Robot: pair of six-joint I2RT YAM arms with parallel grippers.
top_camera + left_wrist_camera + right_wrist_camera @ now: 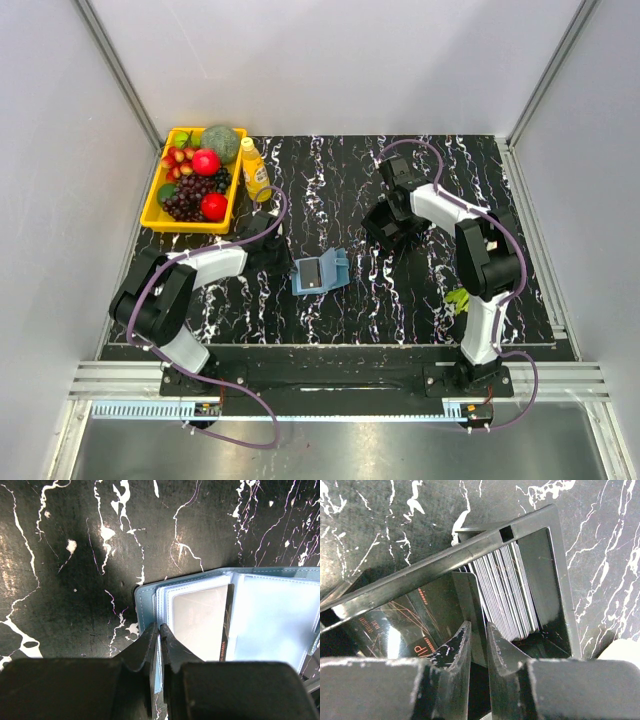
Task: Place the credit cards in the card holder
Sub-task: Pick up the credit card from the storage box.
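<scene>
The card holder [320, 272] [270, 615] is a blue wallet lying open mid-table, clear sleeves showing. One card [200, 620] sits in a sleeve, its dark edge printed in orange. My left gripper [283, 258] [160, 627] is shut on the wallet's left edge. The credit cards [505, 587] stand on edge as a grey stack inside a black box frame [560, 580]. My right gripper [388, 228] [479, 625] reaches down into that box. Its fingers stand close on either side of a dark card [470, 600]. Whether they press it I cannot tell. Another dark card [395, 625] with orange lettering lies at the left.
A yellow tray [155, 205] of fruit stands at the back left, with a yellow bottle [254, 170] upright beside it. A small green object [458, 298] lies by the right arm's lower link. Grey walls close the table's sides and back.
</scene>
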